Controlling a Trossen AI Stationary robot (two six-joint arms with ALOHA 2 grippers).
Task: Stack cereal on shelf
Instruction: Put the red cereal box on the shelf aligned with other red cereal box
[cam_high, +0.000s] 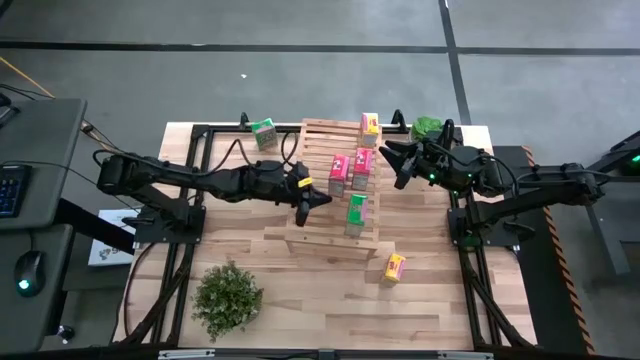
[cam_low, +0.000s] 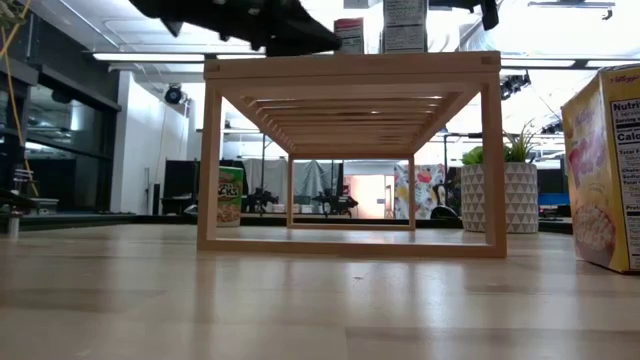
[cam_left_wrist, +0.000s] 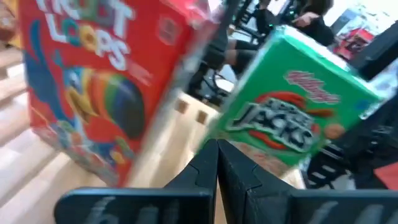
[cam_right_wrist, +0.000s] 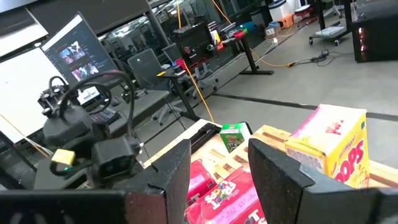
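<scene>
The light-wood slatted shelf (cam_high: 322, 190) stands mid-table, seen end-on in the low view (cam_low: 350, 75). On top of it stand a yellow cereal box (cam_high: 370, 126), two pink-red boxes (cam_high: 338, 175) (cam_high: 362, 168) and a green box (cam_high: 356, 210). Another green box (cam_high: 264, 132) stands on the table by the shelf's far left corner. A second yellow box (cam_high: 394, 267) stands on the table near the shelf's near right corner. My left gripper (cam_high: 302, 205) hovers over the shelf top, shut, pointing between a pink-red box (cam_left_wrist: 93, 81) and the green box (cam_left_wrist: 292, 106). My right gripper (cam_high: 393, 165) is open beside the shelf's right edge, facing the pink-red boxes.
A leafy plant (cam_high: 228, 297) sits at the table's near left. A potted plant (cam_high: 428, 127) stands at the far right corner, right behind my right arm. The near strip of the table in front of the shelf holds only the yellow box.
</scene>
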